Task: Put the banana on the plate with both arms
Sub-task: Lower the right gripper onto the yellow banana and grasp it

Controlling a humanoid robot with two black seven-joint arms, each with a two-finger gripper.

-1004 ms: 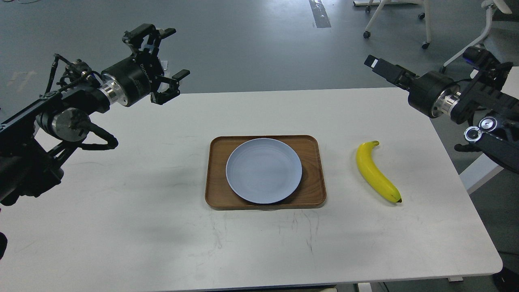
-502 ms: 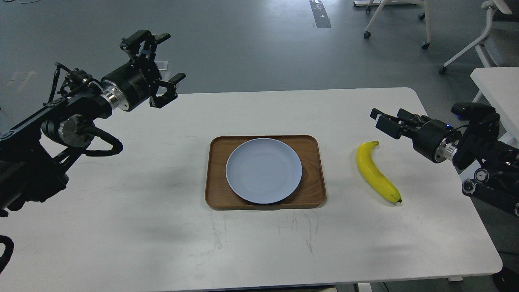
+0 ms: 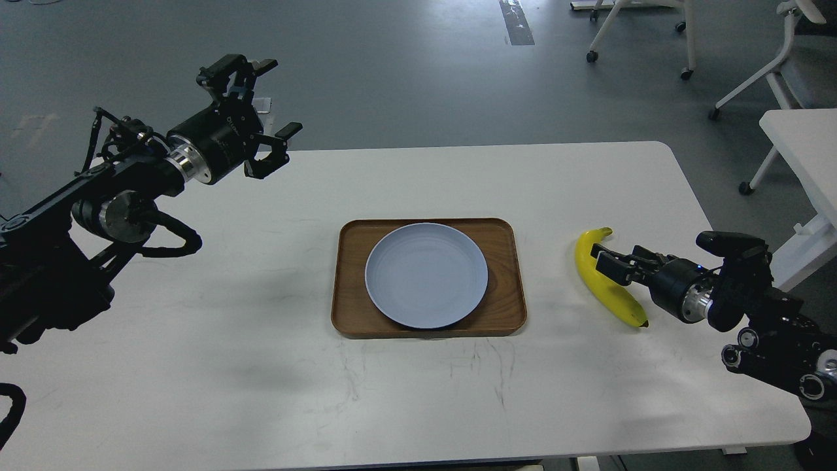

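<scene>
The yellow banana (image 3: pixel 601 275) lies on the white table to the right of the tray, its dark tip toward me. The pale blue-grey plate (image 3: pixel 426 275) sits empty on the brown wooden tray (image 3: pixel 510 307) at the table's middle. My right gripper (image 3: pixel 605 263) is low over the banana's middle, coming in from the right, fingers (image 3: pixel 600 253) a little apart; I cannot tell if it touches the banana. My left gripper (image 3: pixel 271 98) is open and empty, raised over the table's far left edge.
The white table (image 3: pixel 261 314) carries only the tray, plate and banana. Office chairs (image 3: pixel 771 65) and a second white table (image 3: pixel 804 150) stand on the grey floor at the back right.
My right arm has swung down and toward me, from high at the far right to low over the banana. My left gripper has shifted only slightly.
</scene>
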